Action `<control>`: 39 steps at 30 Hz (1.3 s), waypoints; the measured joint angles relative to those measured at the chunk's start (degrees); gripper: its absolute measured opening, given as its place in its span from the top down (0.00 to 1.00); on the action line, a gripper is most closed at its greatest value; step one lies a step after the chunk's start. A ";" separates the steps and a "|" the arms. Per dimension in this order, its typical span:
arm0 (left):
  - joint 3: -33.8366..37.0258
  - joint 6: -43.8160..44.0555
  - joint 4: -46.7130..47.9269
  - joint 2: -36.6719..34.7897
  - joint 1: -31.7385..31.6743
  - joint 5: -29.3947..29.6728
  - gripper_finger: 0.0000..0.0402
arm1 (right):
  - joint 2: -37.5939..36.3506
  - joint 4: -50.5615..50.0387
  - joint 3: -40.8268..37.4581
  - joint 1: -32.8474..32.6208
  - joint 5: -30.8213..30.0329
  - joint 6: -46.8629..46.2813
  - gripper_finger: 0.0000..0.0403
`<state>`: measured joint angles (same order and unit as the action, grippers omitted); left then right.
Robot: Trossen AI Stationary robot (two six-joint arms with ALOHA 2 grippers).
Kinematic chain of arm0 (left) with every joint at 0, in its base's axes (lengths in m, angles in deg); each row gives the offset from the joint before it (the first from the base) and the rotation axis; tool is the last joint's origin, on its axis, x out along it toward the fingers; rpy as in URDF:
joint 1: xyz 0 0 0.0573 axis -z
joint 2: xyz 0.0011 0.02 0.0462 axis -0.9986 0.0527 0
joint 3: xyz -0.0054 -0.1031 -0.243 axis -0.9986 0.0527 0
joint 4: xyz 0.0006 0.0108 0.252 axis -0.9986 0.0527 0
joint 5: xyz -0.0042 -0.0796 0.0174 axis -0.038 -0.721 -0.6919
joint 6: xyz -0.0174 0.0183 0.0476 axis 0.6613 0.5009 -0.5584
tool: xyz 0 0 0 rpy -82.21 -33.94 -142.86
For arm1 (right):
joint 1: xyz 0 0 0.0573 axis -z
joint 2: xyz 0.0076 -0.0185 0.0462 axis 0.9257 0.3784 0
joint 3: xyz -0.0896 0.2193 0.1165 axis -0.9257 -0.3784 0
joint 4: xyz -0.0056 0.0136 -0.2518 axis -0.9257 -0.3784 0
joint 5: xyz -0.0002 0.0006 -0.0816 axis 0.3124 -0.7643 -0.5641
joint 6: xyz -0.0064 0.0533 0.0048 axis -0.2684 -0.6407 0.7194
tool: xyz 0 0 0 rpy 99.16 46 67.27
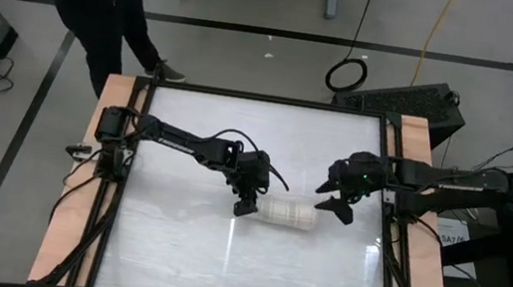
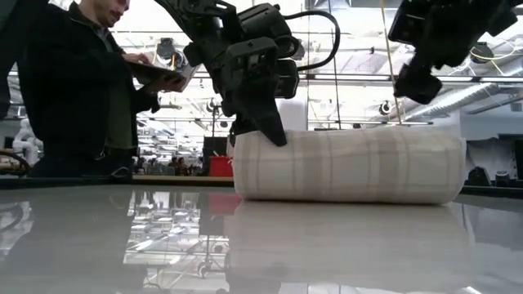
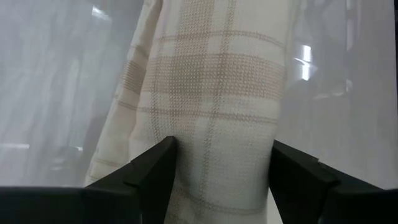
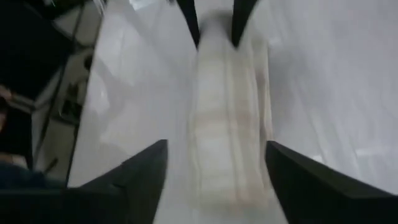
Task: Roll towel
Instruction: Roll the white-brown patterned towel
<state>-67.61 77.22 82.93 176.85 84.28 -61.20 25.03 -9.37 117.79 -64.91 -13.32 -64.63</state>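
Towel [image 1: 286,213] rolled on worktop [image 1: 181,254]. Left gripper [image 1: 245,205] fingers clamp one end. Right gripper [image 1: 331,197] fingers apart, empty, off other end.

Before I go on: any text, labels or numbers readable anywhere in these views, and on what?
None readable.
The towel shows only its plaid stripes, no tag or print.
The table carries no markings.
The left gripper and right gripper show no labels.
Room background: nothing legible.
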 joint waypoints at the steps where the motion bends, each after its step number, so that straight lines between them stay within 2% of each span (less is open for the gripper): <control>1: 0.00 -0.07 0.00 0.00 0.04 0.30 0.42 | -0.03 2.69 -0.67 -0.23 -0.42 -0.61 0.41; 8: 0.00 -0.08 -0.02 0.00 -0.07 2.50 0.42 | 2.34 18.97 -8.30 -2.96 -1.55 -4.46 0.87; 10: 0.00 0.05 -0.02 0.00 -0.13 2.56 0.42 | 3.10 21.28 -10.32 -3.83 -1.57 -5.23 0.96; 12: 0.00 0.09 0.07 0.00 -0.25 2.56 0.42 | 3.57 24.35 -12.09 -5.00 -2.66 -5.36 0.97; 20: 0.00 0.24 0.26 0.00 -0.33 2.56 0.42 | 4.90 40.92 -19.85 -8.68 -14.25 -0.48 1.00; 28: 0.00 1.79 0.26 0.00 -0.35 2.21 0.42 | 8.37 52.05 -25.15 -9.09 -14.27 -0.65 1.00; 39: 0.00 6.33 0.26 -0.10 -1.15 2.35 0.42 | 13.92 52.38 -25.15 -9.69 -14.66 2.62 1.00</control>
<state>-67.61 83.56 83.19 176.75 83.13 -58.85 38.95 43.01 92.64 -74.60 -27.98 -62.01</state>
